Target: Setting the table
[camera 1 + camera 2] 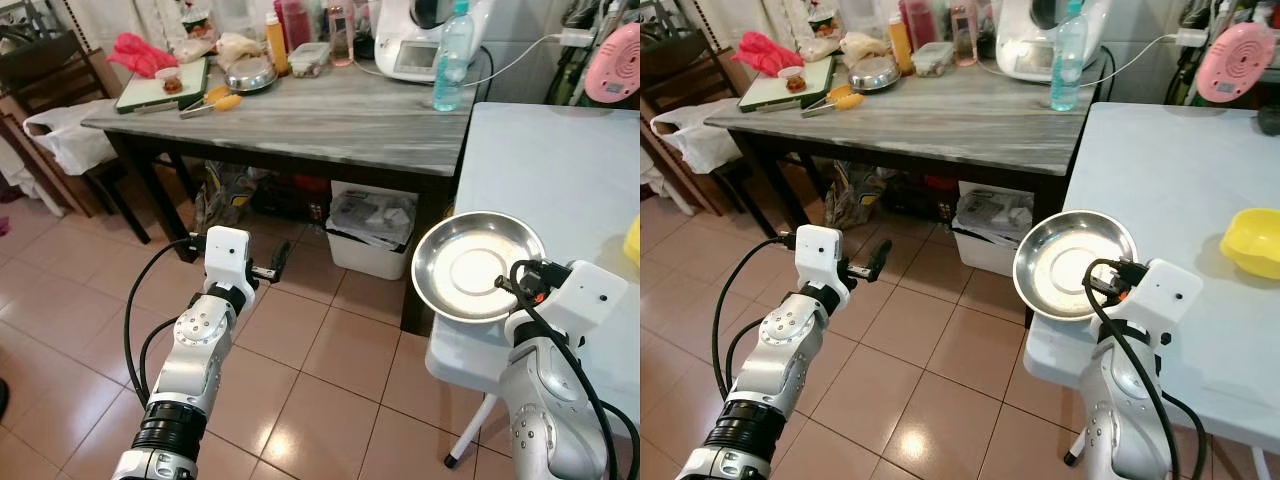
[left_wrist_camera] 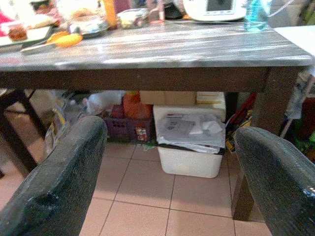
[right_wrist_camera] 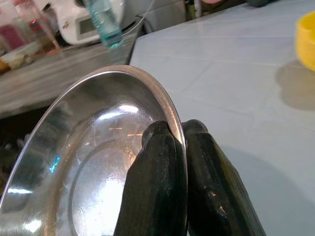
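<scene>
My right gripper (image 3: 178, 132) is shut on the rim of a round steel plate (image 1: 478, 265), holding it tilted over the near left corner of the white table (image 1: 1160, 170). The plate's shiny inside (image 3: 93, 167) faces me, and one black finger (image 3: 155, 162) lies inside the rim, the other outside. A yellow bowl (image 1: 1252, 242) sits on the white table to the right of the plate. My left gripper (image 1: 280, 262) is open above the tiled floor, pointing toward the dark wooden table (image 1: 310, 120), with nothing between its fingers (image 2: 54, 182).
The grey-topped wooden table carries a blue bottle (image 1: 452, 55), a white appliance (image 1: 420, 40), a steel bowl (image 1: 250, 75), a cutting board (image 1: 165, 85) and jars. A white bin (image 1: 372, 230) and bags sit beneath it. A chair (image 1: 40, 90) stands far left.
</scene>
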Available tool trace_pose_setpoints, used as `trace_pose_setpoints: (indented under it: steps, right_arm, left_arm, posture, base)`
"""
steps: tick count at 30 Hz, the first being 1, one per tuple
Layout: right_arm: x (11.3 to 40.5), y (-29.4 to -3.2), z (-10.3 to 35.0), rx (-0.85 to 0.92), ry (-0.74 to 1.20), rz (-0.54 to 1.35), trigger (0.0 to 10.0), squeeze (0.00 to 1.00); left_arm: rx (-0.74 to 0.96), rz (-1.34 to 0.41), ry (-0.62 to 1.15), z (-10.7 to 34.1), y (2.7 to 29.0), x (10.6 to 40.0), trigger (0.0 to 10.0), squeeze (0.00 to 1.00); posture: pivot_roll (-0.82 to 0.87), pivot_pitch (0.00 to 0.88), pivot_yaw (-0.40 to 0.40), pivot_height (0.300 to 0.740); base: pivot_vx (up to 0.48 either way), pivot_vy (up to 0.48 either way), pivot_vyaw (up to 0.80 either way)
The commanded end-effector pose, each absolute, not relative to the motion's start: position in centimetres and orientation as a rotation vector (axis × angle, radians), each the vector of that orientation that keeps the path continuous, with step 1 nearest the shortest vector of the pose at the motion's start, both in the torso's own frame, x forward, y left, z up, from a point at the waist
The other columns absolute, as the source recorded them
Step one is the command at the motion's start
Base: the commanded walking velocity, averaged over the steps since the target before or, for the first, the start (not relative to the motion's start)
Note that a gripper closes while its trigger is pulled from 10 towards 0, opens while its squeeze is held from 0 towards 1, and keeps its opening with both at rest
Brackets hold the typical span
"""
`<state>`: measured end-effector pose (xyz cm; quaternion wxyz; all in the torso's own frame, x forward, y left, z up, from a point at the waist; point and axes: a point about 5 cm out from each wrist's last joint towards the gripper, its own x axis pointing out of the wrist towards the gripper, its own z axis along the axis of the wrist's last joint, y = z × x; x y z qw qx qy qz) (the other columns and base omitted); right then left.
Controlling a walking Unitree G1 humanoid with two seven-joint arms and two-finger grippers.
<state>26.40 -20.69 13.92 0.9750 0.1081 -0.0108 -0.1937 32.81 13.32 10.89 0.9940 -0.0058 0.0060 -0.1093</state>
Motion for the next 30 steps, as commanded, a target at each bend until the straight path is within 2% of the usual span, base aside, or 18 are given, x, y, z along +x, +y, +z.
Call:
trace_pose_setpoints:
  steps: [1,6,9,30]
  right_arm:
    - [26.8,-20.3,14.5,0.214,-0.027,-0.356,10.0,0.00]
    - [27.5,-20.7,15.2,0.176,-0.026,-0.319,10.0,0.00]
    - [27.8,-20.7,15.4,0.174,-0.027,-0.308,10.0,0.00]
    - [27.1,-20.9,14.9,0.221,-0.023,-0.361,10.0,0.00]
  left_arm:
    - [-0.029,-0.166,0.019,10.8,14.2,33.0,10.0,0.00]
    - [-0.058,-0.102,0.019,10.3,14.2,32.6,10.0,0.00]
    - [-0.078,-0.087,0.027,10.0,14.3,32.4,10.0,0.00]
    - [-0.055,-0.117,0.033,10.6,14.4,33.6,10.0,0.00]
  posture:
    - [-0.18,0.006,0.066,0.740]
    - [-0.18,0.000,0.009,0.740]
    - [-0.18,0.000,0.004,0.740]
    - [-0.20,0.000,0.071,0.740]
  base:
    - [0.000,0.000,0.00]
    - [0.000,0.000,0.00]
    - [0.000,0.000,0.00]
    - [0.000,0.000,-0.02]
